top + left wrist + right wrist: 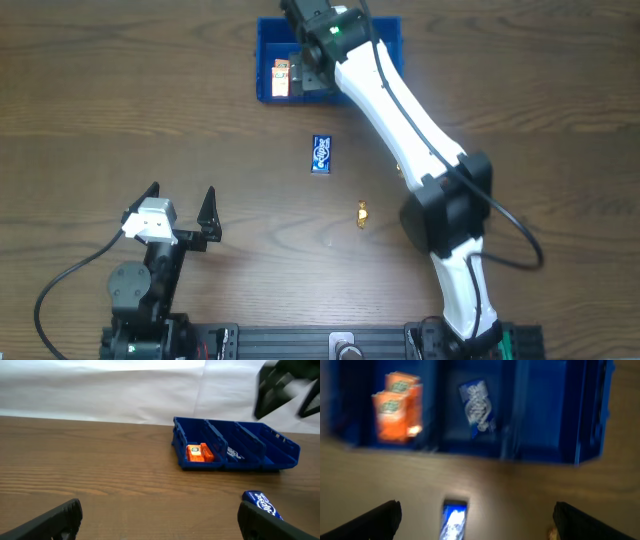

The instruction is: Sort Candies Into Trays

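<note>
A blue tray [268,40] with three compartments stands at the far middle of the table. Two orange candies [397,405] lie in one end compartment and a blue-and-white candy [478,407] in the middle one. My right gripper [480,522] hangs open and holds nothing, above the tray's near edge [305,72]. A blue candy [321,153] lies on the wood just in front of the tray, and a small gold candy [362,212] lies nearer my arms. At the near left my left gripper [183,205] stays open, high over bare wood.
The third compartment [545,405], at the other end from the orange candies, has nothing in it. The right arm [400,110] stretches diagonally over the table's middle right. Bare wood lies to the left and right of the tray.
</note>
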